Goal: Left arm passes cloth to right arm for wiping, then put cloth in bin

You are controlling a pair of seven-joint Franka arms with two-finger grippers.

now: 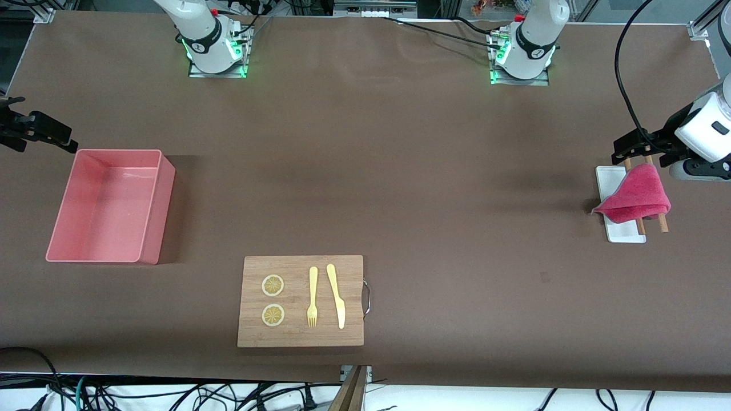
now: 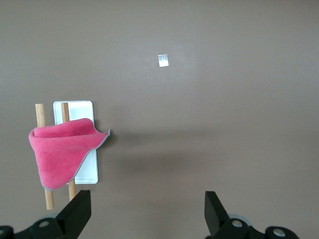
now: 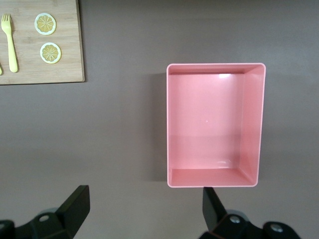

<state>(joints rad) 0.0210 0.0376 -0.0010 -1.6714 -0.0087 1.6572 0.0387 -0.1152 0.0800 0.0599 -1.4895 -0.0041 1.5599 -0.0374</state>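
- Task status: nothing of it appears done. Pick-up, hand-over, wiping and binning all remain, judging by how things lie.
- Cloth (image 1: 635,197): magenta-red with a grey edge, draped over two wooden sticks (image 1: 662,221) and partly over a white tray (image 1: 611,177), at the left arm's end of the table (image 1: 365,171). No fingers touch it.
- Bin (image 1: 108,208): pink tub, empty as far as its floor shows, at the right arm's end of the table, well apart from the cloth.
- Wooden board (image 1: 301,301): nearer the front camera than bin and cloth, roughly between them; carries two lemon slices (image 1: 273,285), a yellow fork (image 1: 312,297) and a yellow knife (image 1: 336,295). Probably the surface meant for wiping, though no mess is visible.
- Left gripper (image 1: 631,149): in the air over the table just beside the tray's end, close to the cloth. Fingers (image 2: 77,211) stand wide apart and hold nothing; in the left wrist view the cloth lies off to one side, not between them.
- Right gripper (image 1: 43,134): in the air over the table beside the bin, waiting. Fingers (image 3: 75,206) spread wide and empty; the bin's rim sits just ahead of them in the right wrist view.
- Next step, as a judgement: the left gripper must line up over the cloth and descend to pinch it.
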